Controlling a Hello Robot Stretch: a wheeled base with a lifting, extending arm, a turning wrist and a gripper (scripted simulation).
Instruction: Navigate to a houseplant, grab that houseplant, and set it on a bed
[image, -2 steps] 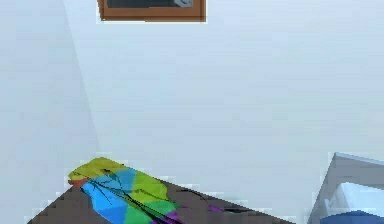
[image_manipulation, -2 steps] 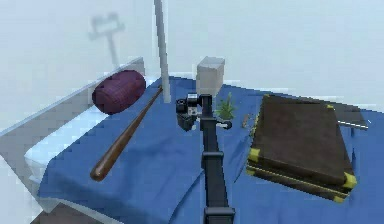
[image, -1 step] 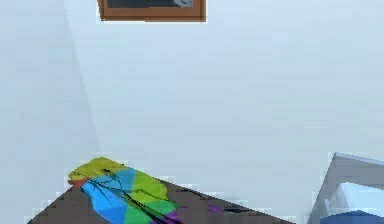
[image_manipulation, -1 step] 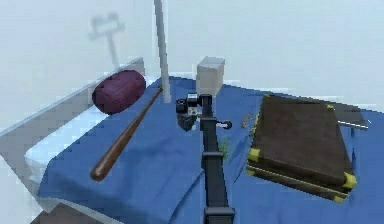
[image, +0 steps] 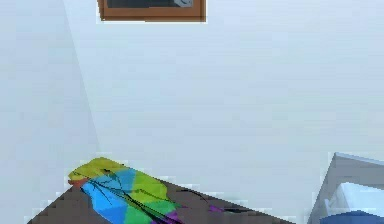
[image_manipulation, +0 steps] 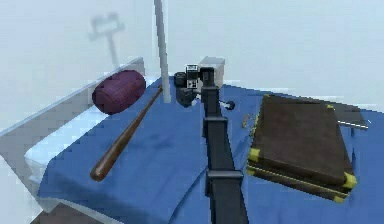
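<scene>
Blue bed (image_manipulation: 170, 172) lies under the arm. Gripper (image_manipulation: 180, 88) hangs above it, between bat (image_manipulation: 125, 140) and case (image_manipulation: 300, 135). Cannot tell whether the fingers grasp the houseplant or nothing. Best placement, I judge: bare cover, clear of both.

Forward view: framed picture (image: 152, 10) high on the wall; multicoloured cloth (image: 125, 192) low down. Arm side view: baseball bat (image_manipulation: 125, 135) beside maroon cushion (image_manipulation: 118, 90); brown suitcase (image_manipulation: 300, 140) lies flat.

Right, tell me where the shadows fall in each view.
Forward view: soft, even light on the wall ahead, no shadow cast below the framed picture. Arm side view: a faint grey shadow on the wall above the bed.
</scene>
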